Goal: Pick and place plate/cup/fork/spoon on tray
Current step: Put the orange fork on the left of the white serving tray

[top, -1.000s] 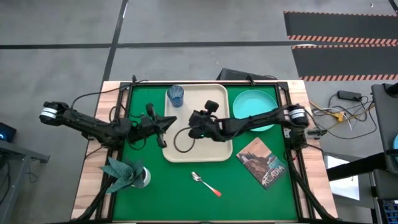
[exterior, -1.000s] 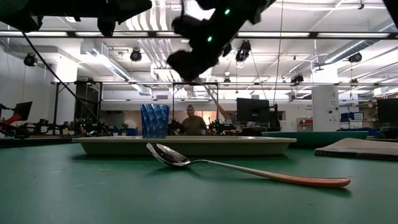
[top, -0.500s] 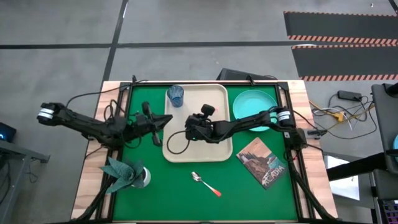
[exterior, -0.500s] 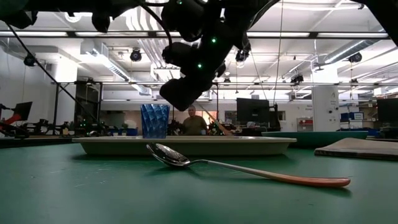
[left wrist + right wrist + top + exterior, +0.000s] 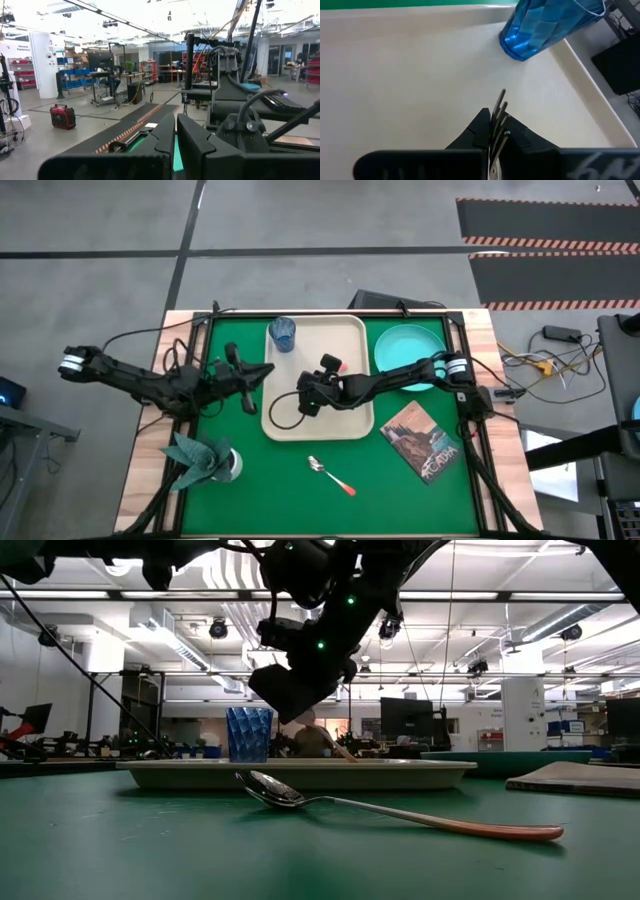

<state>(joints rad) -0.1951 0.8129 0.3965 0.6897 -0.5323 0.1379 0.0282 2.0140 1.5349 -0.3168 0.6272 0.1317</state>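
The spoon (image 5: pixel 331 476) lies on the near mat, unclaimed; the right gripper (image 5: pixel 492 131), over the tray (image 5: pixel 350 418), is clamped on the fork (image 5: pixel 498 117), tines forward for setting down; the left gripper (image 5: pixel 262 370) waits closed, empty, left; cup (image 5: pixel 282 333) on the tray's far-left corner; plate (image 5: pixel 404 345) far right.

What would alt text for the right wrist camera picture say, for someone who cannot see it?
The right gripper, shut on the fork, holds its silver tines out over the bare floor of the beige tray. Farther along the tray stands the blue cup, near the tray's raised rim.
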